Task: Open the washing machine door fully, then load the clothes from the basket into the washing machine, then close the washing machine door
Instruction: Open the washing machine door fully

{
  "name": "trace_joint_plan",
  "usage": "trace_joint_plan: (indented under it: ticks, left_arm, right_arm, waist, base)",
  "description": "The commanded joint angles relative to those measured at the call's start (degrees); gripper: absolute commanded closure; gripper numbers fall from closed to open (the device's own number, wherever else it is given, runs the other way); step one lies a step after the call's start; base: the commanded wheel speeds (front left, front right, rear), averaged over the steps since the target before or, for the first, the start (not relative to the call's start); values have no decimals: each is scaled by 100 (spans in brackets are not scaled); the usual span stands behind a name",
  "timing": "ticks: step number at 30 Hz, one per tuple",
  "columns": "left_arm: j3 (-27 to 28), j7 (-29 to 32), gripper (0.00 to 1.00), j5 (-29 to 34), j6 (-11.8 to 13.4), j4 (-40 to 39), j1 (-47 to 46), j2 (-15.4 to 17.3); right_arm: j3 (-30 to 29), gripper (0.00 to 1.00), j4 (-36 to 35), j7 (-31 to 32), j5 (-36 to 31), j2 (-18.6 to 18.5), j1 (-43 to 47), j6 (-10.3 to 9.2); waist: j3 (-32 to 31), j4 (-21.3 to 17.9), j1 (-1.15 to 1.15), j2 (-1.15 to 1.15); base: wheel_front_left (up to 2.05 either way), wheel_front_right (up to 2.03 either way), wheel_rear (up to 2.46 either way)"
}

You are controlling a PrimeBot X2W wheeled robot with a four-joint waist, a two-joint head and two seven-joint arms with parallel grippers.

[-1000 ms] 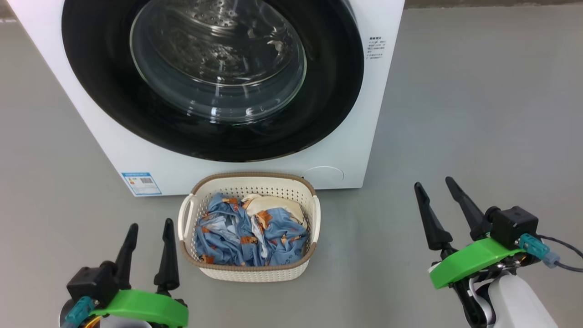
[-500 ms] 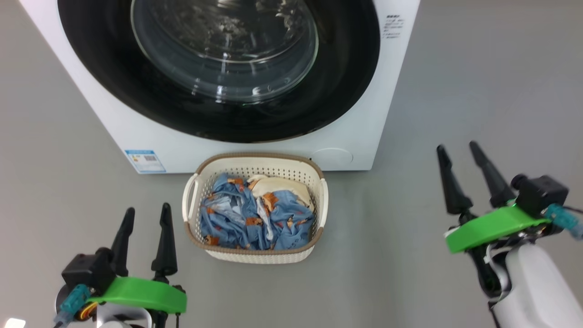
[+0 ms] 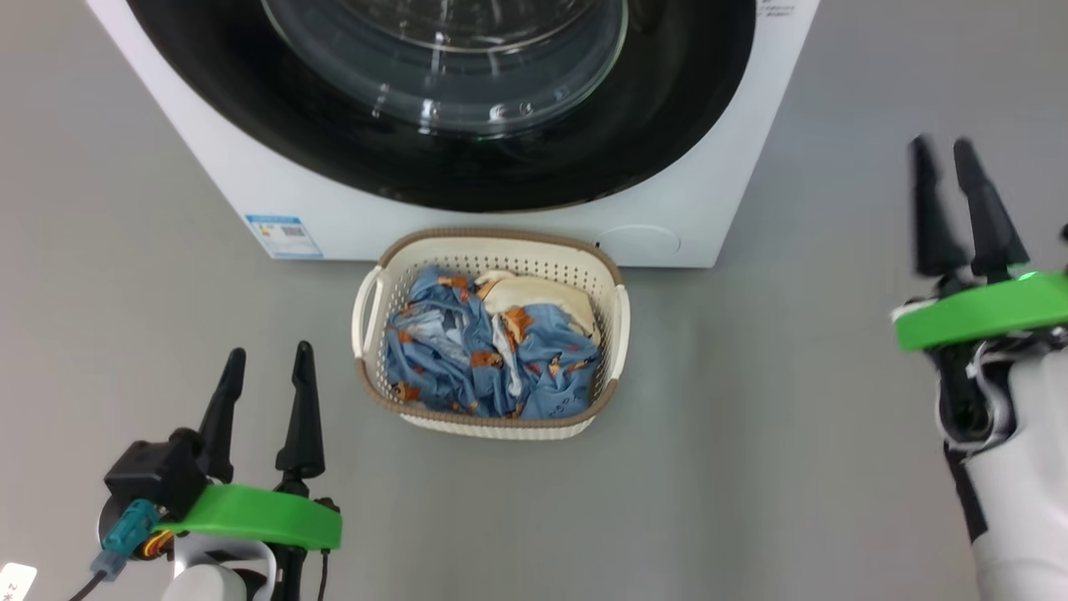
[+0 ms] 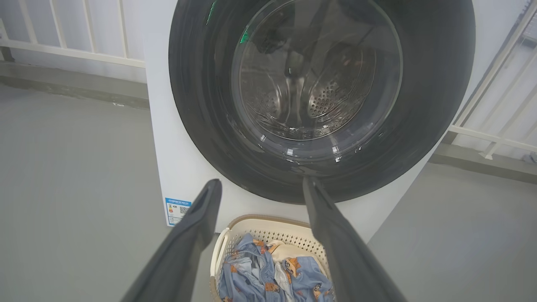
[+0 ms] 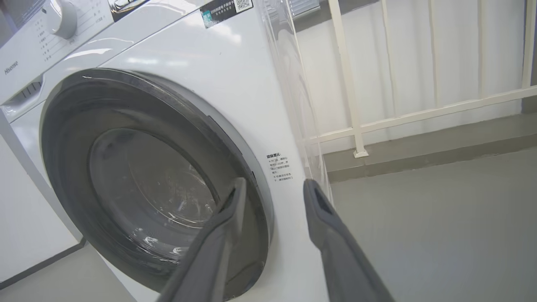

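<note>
We stand on a smooth grey floor, matte and even, with only faint soft shadows on it; the light is diffuse and white. At the far edge of the floor we see a low grey kerb, darker on its upright face. On the kerb stands a white railing of slim vertical bars and a horizontal rail. Behind the bars we see a pale white surface; whether it is wall or curtain we cannot tell.
</note>
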Motion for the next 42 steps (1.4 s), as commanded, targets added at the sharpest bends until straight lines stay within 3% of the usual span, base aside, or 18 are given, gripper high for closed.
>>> trace_joint_plan:
  ticks: [1, 6, 13, 20, 27, 34, 42]
  left_arm:
    - [180, -37, 0, 36, -21, -180, -209, 95]
    - [146, -37, 0, 2, -30, -258, -285, 95]
    - [82, -37, 0, -78, -30, -492, -409, 95]
    - [20, -37, 0, -195, -3, -647, -536, 95]
    - [-1, -37, 0, -277, 25, -677, -596, 95]
    - [-62, -37, 0, -331, 48, -652, -651, 95]
    - [-100, -37, 0, -401, 59, -639, -708, 95]
  right_arm:
    - [84, 100, -136, -69, 123, -42, -162, 9]
    - [130, 100, -146, -69, 481, -214, -473, 9]
    - [354, 100, 195, 110, 1883, -572, -1211, 9]
    - [415, 100, 615, 898, 3424, -867, -2016, 9]
    - [403, 100, 987, 1749, 4441, -1075, -2702, 9]
    - [543, 100, 1540, 2760, 5071, -1125, -3371, 9]
    - [735, 100, 1850, 3224, 5177, -1188, -3936, 9]
  waist:
    - [121, 87, 0, 0]
    - [333, 167, 0, 0]
    - [690, 249, 0, 0]
    - [995, 399, 0, 0]
    - [1215, 507, 0, 0]
    - [1339, 598, 0, 0]
    - [1479, 687, 0, 0]
  base:
    - [0, 0, 0]
    - [0, 0, 0]
    - [0, 0, 0]
    - [0, 0, 0]
    - [0, 0, 0]
    - [0, 0, 0]
    - [0, 0, 0]
